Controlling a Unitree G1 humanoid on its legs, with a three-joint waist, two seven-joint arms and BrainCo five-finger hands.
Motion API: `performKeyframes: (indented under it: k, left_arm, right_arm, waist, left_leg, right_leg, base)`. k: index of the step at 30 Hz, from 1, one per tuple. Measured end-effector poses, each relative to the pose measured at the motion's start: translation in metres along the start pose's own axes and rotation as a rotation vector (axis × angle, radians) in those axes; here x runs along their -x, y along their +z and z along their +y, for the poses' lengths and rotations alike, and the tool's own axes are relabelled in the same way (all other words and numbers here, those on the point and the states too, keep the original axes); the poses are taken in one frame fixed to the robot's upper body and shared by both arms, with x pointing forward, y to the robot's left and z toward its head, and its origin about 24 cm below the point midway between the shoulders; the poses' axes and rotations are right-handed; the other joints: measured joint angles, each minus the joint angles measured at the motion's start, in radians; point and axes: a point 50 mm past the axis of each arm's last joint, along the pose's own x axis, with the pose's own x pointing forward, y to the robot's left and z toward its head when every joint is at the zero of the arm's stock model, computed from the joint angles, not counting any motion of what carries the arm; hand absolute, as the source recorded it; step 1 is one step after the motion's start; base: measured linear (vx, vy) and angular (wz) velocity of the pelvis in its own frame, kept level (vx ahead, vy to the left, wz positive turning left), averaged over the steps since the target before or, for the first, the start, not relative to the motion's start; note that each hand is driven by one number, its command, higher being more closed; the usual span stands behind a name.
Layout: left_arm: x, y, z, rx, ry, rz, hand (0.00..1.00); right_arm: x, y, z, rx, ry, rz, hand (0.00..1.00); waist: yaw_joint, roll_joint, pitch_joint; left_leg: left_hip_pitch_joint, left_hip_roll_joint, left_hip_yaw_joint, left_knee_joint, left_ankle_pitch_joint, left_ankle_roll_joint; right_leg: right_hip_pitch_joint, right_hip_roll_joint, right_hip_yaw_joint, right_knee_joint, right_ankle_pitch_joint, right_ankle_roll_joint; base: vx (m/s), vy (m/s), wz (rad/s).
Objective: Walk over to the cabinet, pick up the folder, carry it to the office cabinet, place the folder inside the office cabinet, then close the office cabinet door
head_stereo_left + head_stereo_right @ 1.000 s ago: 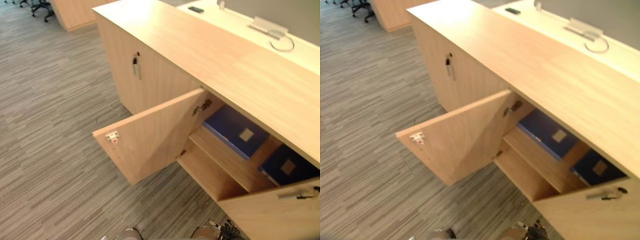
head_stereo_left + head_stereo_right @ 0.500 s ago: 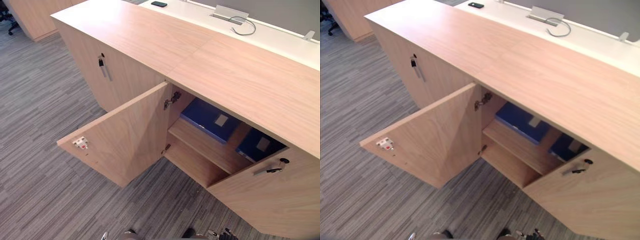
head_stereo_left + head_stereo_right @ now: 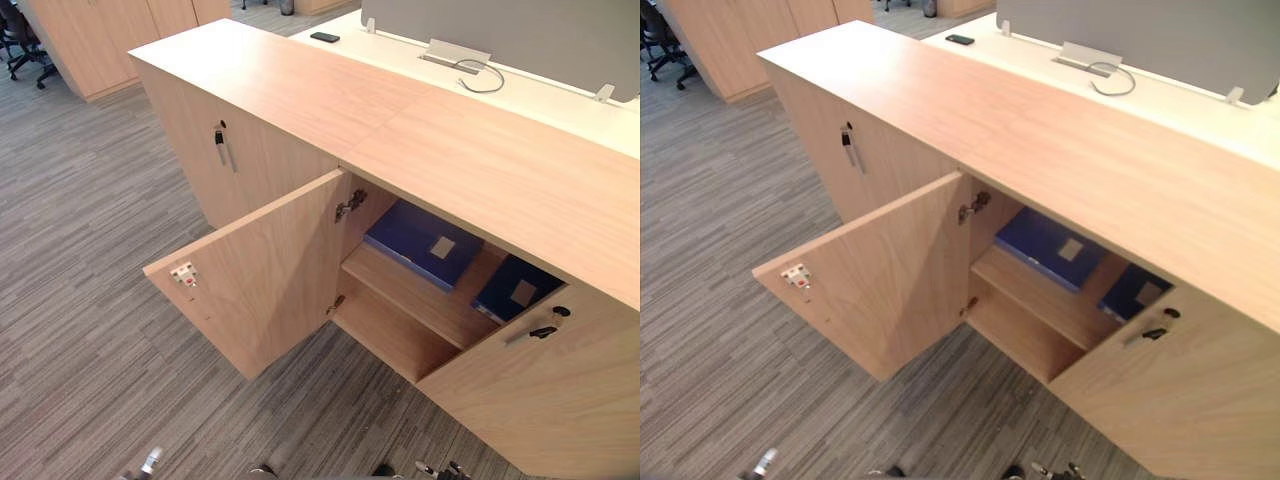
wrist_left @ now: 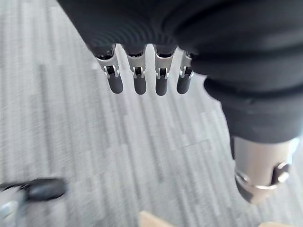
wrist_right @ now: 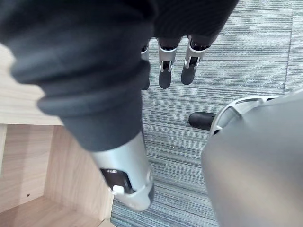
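The light wood office cabinet (image 3: 300, 95) stands in front of me with two doors swung out. Its left door (image 3: 265, 275) is wide open; its right door (image 3: 540, 385) stands partly open with a key in its lock. Two blue folders lie flat on the upper shelf inside, one on the left (image 3: 420, 240) and one on the right (image 3: 515, 288) half hidden behind the right door. My left hand (image 4: 137, 80) hangs over the carpet with straight fingers and holds nothing. My right hand (image 5: 164, 71) hangs empty beside the cabinet's wood, its fingers relaxed.
A closed door with a key and handle (image 3: 221, 143) is left of the open bay. Behind the cabinet runs a white desk (image 3: 560, 95) with a phone (image 3: 323, 37), a cable and a grey screen (image 3: 500, 25). More wood cabinets (image 3: 90, 40) and an office chair (image 3: 20, 40) stand far left.
The whole picture has shifted, so the camera has moved: more of the cabinet and the desk behind it is in view. The doors and folders keep their places.
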Motion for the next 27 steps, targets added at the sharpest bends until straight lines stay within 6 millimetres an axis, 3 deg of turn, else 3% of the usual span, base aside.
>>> performKeyframes:
  k: [2,5,7,9,12,14,18,21,27]
  left_arm:
    - [-0.009,0.04,0.011,0.015,0.028,-0.11,0.0]
    - [-0.016,0.083,0.011,0.022,0.03,-0.214,0.0]
    - [-0.017,0.119,-0.002,-0.073,0.008,-0.307,0.0]
    - [-0.012,0.152,-0.027,-0.286,-0.047,-0.431,0.0]
    - [0.004,0.187,-0.058,-0.486,-0.093,-0.609,0.0]
    - [0.013,0.2,-0.073,-0.558,-0.11,-0.684,0.0]
    - [0.032,0.205,-0.107,-0.731,-0.176,-0.823,0.0]
    - [0.035,0.205,-0.113,-0.856,-0.147,-0.868,0.0]
    - [0.04,0.191,-0.126,-1.366,-0.133,-1.013,0.0]
  right_arm:
    - [0.0,0.002,-0.002,0.003,0.001,-0.006,0.0]
    - [0.001,-0.002,-0.007,0.008,-0.004,0.004,0.0]
    - [0.002,-0.009,-0.011,0.007,-0.002,0.021,0.0]
    - [0.003,-0.011,-0.013,0.007,-0.001,0.026,0.0]
    - [0.004,-0.015,-0.015,0.008,-0.002,0.034,0.0]
    - [0.005,-0.018,-0.017,0.003,-0.003,0.039,0.0]
    - [0.007,-0.022,-0.02,-0.027,-0.003,0.048,0.0]
    - [0.007,-0.023,-0.022,-0.026,-0.004,0.046,0.0]
    - [0.007,-0.021,-0.022,-0.011,-0.001,0.034,0.0]
  waist:
    - [-0.001,0.005,-0.003]
    - [-0.003,0.009,-0.006]
    - [-0.004,0.008,-0.008]
    - [-0.01,0.01,-0.01]
    - [-0.012,0.013,-0.014]
    - [-0.016,0.015,-0.017]
    - [-0.025,0.031,-0.025]
    - [-0.023,0.032,-0.026]
    - [-0.009,0.031,-0.028]
  left_leg:
    - [-0.002,0.0,0.001,0.0,0.001,0.001]
    - [-0.002,0.0,0.001,-0.007,0.004,0.004]
    - [-0.002,-0.001,0.001,-0.015,0.009,0.006]
    - [-0.003,-0.002,0.001,-0.016,0.01,0.006]
    - [-0.004,-0.004,0.002,-0.023,0.013,0.004]
    - [-0.004,-0.005,-0.003,-0.027,0.015,0.004]
    - [-0.004,-0.008,-0.014,-0.029,0.015,0.005]
    - [-0.003,-0.008,-0.015,-0.029,0.015,0.005]
    - [-0.003,-0.017,-0.026,-0.029,0.015,0.005]
  right_leg:
    - [-0.001,0.007,0.01,-0.019,0.014,-0.006]
    - [-0.003,0.01,0.014,-0.028,0.022,-0.011]
    - [-0.008,0.012,0.016,-0.032,0.025,-0.014]
    - [-0.012,0.013,0.022,-0.032,0.027,-0.013]
    - [-0.023,0.016,0.032,-0.027,0.028,-0.013]
    - [-0.026,0.016,0.039,-0.027,0.028,-0.013]
    - [-0.025,0.015,0.043,-0.027,0.029,-0.012]
    - [-0.025,0.015,0.045,-0.026,0.029,-0.012]
    - [-0.025,0.005,0.039,-0.027,0.034,-0.008]
  base:
    - [-0.1,-0.043,-0.13]
    - [-0.09,-0.031,-0.06]
    - [-0.07,-0.023,-0.03]
    - [-0.03,-0.024,-0.06]
    - [0.0,-0.022,-0.1]
    - [0.04,-0.026,-0.1]
    - [0.06,-0.023,-0.06]
    - [0.01,-0.014,0.0]
    - [-0.06,-0.004,0.06]
